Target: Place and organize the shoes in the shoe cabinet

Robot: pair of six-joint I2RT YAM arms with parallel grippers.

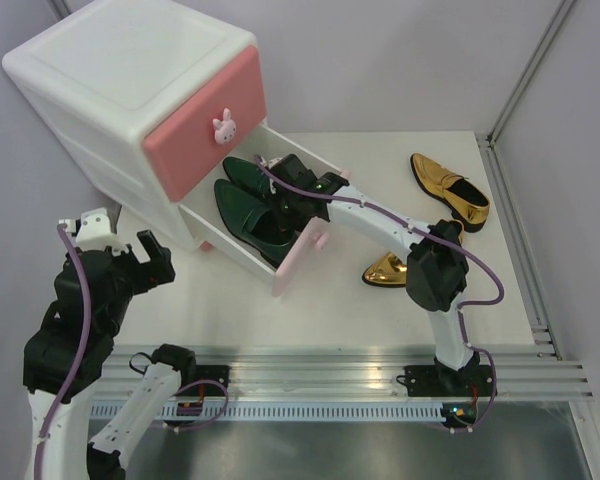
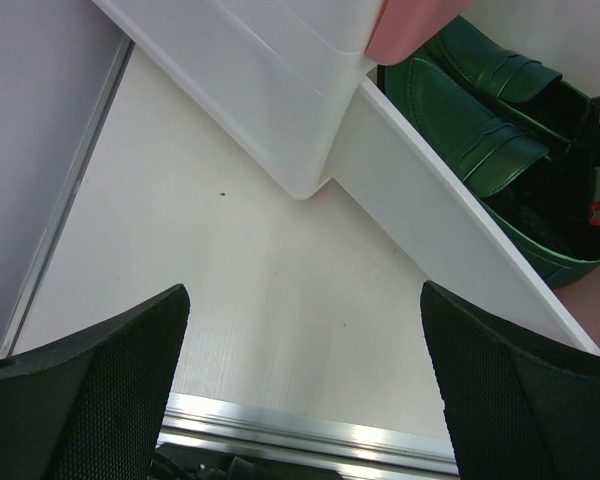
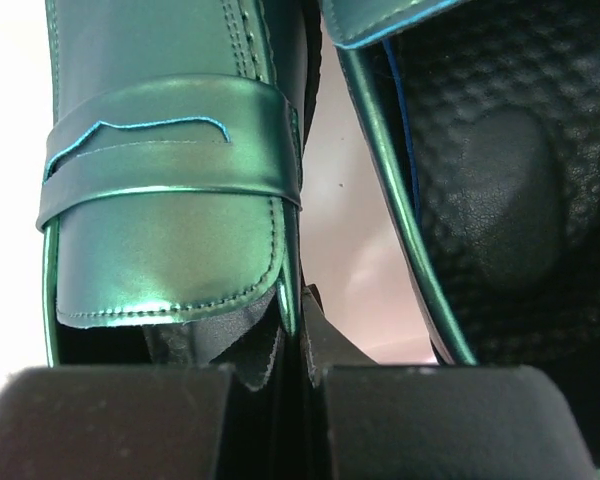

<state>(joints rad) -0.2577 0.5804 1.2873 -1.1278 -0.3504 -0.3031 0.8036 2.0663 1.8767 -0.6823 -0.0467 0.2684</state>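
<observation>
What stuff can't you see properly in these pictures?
- Top view: the right arm's elbow covers part of one gold shoe.
- Top view: the right fingers blur into the dark insides of the green shoes in the drawer.
- Right wrist view: too close; picture edges cut off both shoes' ends.
- Left wrist view: upper edge cuts off the cabinet.

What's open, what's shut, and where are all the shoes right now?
Upper drawer: shut.
Lower drawer: pulled open.
Green shoes: both inside the lower drawer.
Gold shoes: both out on the table.
Left fingers: open, holding nothing.
Right fingers: shut on the rim of one green shoe.
</observation>
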